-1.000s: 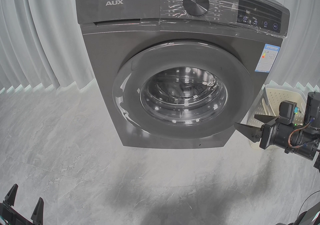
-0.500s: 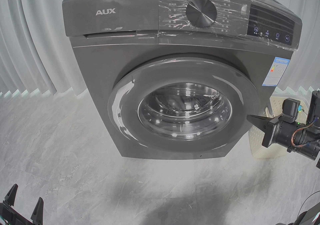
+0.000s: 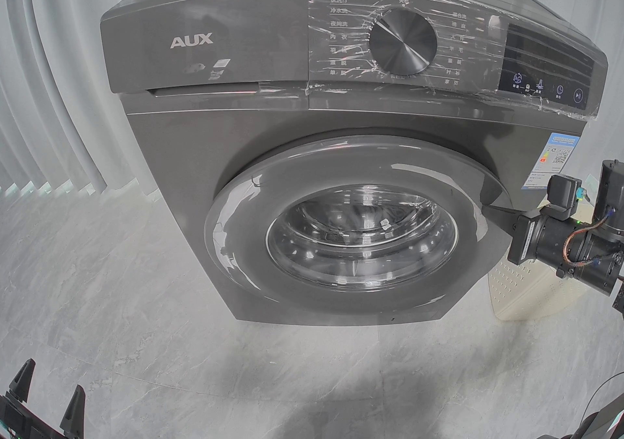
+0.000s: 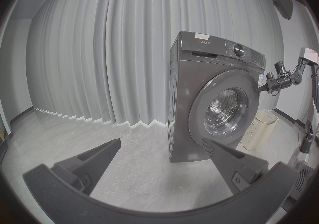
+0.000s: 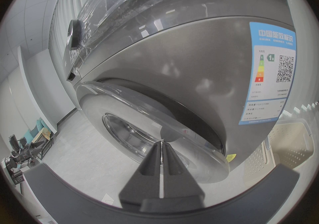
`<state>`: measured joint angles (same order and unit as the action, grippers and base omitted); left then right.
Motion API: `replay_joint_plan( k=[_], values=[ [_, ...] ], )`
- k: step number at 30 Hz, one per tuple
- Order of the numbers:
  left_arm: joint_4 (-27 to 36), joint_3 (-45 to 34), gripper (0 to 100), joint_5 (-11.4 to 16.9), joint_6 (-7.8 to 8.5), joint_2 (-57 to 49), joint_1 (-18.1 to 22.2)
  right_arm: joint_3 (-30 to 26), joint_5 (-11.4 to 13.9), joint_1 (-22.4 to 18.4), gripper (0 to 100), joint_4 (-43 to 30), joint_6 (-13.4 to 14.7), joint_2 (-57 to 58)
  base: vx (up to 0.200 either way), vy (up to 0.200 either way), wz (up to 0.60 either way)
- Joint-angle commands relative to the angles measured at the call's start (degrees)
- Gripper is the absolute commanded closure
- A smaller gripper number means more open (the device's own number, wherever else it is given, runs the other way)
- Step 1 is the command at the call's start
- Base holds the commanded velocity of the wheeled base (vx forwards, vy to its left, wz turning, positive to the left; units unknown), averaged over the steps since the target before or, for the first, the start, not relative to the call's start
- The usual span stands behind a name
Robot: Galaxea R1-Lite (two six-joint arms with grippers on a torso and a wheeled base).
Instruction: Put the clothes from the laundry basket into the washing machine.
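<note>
We see a pleated white curtain (image 3: 65,69) behind everything and a grey marbled floor (image 3: 162,330) below it. On the floor stands the grey washing machine (image 3: 214,154), its top and control panel wrapped in clear film. Its round door (image 3: 247,232) is closed, and the drum shows through the glass window (image 3: 361,235).

A cream perforated laundry basket (image 3: 526,291) stands on the floor just beside the machine, at about 4 o'clock from the door. We cannot make out what it holds.

The right arm reaches in level from 3 o'clock. The right gripper (image 3: 489,209) has its fingers (image 5: 172,165) pressed flat together, holding nothing. Their tip sits at the door's rim at 3 o'clock, well above the basket. We cannot tell whether it touches the rim.

The left gripper (image 3: 49,391) hangs low at 7 o'clock in the head view, well apart from machine and basket. Its fingers (image 4: 96,158) are spread wide and hold nothing.

A blue-and-white sticker (image 3: 551,160) with coloured bars and a square code sits at 2 o'clock from the door. A round metal dial (image 3: 403,41) is at 12 o'clock, with small print around it and logo lettering (image 3: 191,40) at 10 o'clock.
</note>
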<state>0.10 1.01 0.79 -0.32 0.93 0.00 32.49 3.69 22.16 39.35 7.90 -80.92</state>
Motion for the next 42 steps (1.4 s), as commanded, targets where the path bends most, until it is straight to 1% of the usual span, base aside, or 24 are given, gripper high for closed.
replay_joint_plan(
  k=[1, 5, 9, 17, 20, 25, 26, 33, 35, 42],
  values=[
    [0.0, -0.9, 0, 0.0, -0.03, -0.8, 0.0, 0.6, -0.4, 0.0, 100, 0.7, -0.1, -0.8, 0.0, 0.0, 0.0],
    [0.0, -0.9, 0, 0.0, -0.03, -0.8, 0.0, 0.8, -1.0, -0.3, 100, 3.5, -0.1, -2.0, 0.0, 0.0, 0.0],
    [0.0, -0.9, 0, 0.0, -0.03, -0.8, 0.0, 0.7, -2.6, -0.3, 100, 4.5, -0.3, -2.6, 0.0, 0.0, 0.0],
    [0.0, -0.9, 0, 0.0, -0.03, -0.8, 0.0, 0.0, -2.8, 0.2, 100, 4.6, -0.3, -2.0, 0.0, 0.0, 0.0],
    [0.0, -0.9, 0, 0.0, -0.03, -0.8, 0.0, -2.9, -2.4, 1.2, 100, 4.4, -0.6, -0.2, 0.0, 0.0, 0.0],
    [0.0, -0.9, 0, 0.0, -0.12, -0.8, 0.0, -9.6, -1.3, 6.1, 100, 3.7, -0.6, 8.5, 0.0, 0.0, 0.0],
    [0.0, -0.9, 0, 0.0, -0.03, -0.8, 0.0, -10.5, -1.2, 6.5, 100, 3.7, -0.6, 9.6, 0.0, 0.0, 0.0],
    [0.0, -0.9, 0, 0.3, -0.21, -0.8, 0.0, -16.0, -1.2, 6.0, 100, 3.7, -0.6, 17.1, 0.0, 0.0, 0.0],
    [0.0, -0.9, 0, 0.3, -0.21, -0.8, 0.0, -16.6, -1.2, 6.0, 100, 3.7, -0.6, 18.0, 0.0, 0.0, 0.0],
    [0.0, -0.9, 0, 0.4, -0.21, -0.8, 0.0, -18.0, -1.1, 4.1, 100, 3.7, -0.6, 22.1, 0.0, 0.0, 0.0]
  ],
)
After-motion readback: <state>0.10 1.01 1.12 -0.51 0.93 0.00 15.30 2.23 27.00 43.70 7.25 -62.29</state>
